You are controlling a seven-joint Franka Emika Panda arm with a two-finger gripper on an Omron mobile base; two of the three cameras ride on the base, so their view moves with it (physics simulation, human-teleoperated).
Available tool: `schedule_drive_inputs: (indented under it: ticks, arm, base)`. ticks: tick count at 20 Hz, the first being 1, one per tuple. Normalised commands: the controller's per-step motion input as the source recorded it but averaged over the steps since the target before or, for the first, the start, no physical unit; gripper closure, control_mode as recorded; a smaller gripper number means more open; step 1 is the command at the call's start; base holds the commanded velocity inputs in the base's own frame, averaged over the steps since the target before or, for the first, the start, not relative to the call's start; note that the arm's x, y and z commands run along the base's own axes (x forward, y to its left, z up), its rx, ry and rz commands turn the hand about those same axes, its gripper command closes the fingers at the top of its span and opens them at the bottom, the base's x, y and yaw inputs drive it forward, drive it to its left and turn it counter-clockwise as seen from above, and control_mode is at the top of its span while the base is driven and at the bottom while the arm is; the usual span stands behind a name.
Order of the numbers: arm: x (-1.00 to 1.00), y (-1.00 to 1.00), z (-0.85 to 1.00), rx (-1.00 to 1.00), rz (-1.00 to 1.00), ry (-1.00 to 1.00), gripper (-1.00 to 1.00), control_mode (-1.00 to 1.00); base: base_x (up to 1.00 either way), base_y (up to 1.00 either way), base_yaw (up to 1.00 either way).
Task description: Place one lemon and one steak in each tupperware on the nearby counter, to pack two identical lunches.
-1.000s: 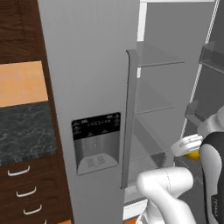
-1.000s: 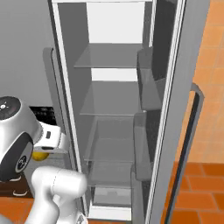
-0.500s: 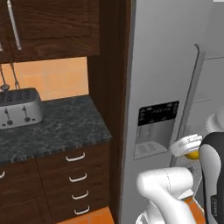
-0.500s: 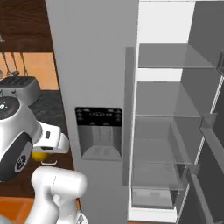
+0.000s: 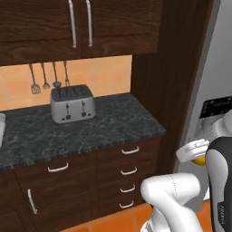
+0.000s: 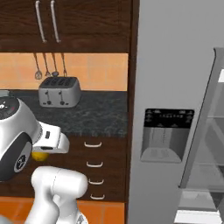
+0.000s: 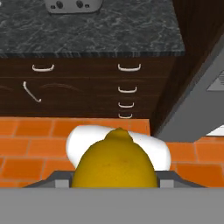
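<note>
Hand view looks past a yellow lemon (image 7: 114, 162) held close at the bottom of the picture, between the tips of the gripper (image 7: 114, 183), whose fingers show on either side of the fruit; the jaws are clamped on the lemon. Ahead of the hand lie orange floor tiles (image 7: 35, 135), then dark brown drawers (image 7: 87, 87) with curved silver handles, and beyond them the speckled counter (image 7: 109, 30). At the far edge of this view the bottom of a silver toaster (image 7: 73, 4) is cut off.

Compared with the earlier pictures, the whole scene has swung: the open fridge shelves that faced the cameras a second ago now sit at the edge of the right base view, and the counter and toaster (image 5: 72, 103) have come into full sight. This is the base turning, not the things moving.

In the left base view the lemon (image 5: 198, 159) is only a small yellow sliver under the white hand, beside the grey fridge door (image 6: 175, 87) with its dark dispenser panel (image 6: 168, 124). A pale object (image 5: 1, 131) is cut off at the counter's far edge, too little showing to name. Utensils (image 5: 47, 77) hang on the wall behind the toaster.
</note>
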Motion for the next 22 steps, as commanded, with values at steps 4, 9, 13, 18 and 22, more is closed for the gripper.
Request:
schedule_drive_inputs:
  ticks: [4,9,13,18,22]
  arm:
    - [0.00,0.00,0.00,0.00,0.00,0.00,1.00,1.00]
    - [0.00,0.00,0.00,0.00,0.00,0.00,1.00,1.00]
    - [0.00,0.00,0.00,0.00,0.00,0.00,1.00,1.00]
    - [0.00,0.00,0.00,0.00,0.00,0.00,1.00,1.00]
    - [0.00,0.00,0.00,0.00,0.00,0.00,1.00,1.00]
  base:
    - [-0.08,1.00,0.00]
    - [-0.01,1.00,0.00]
    - [0.00,1.00,0.00]
    - [0.01,1.00,0.00]
    - [0.19,1.00,0.01]
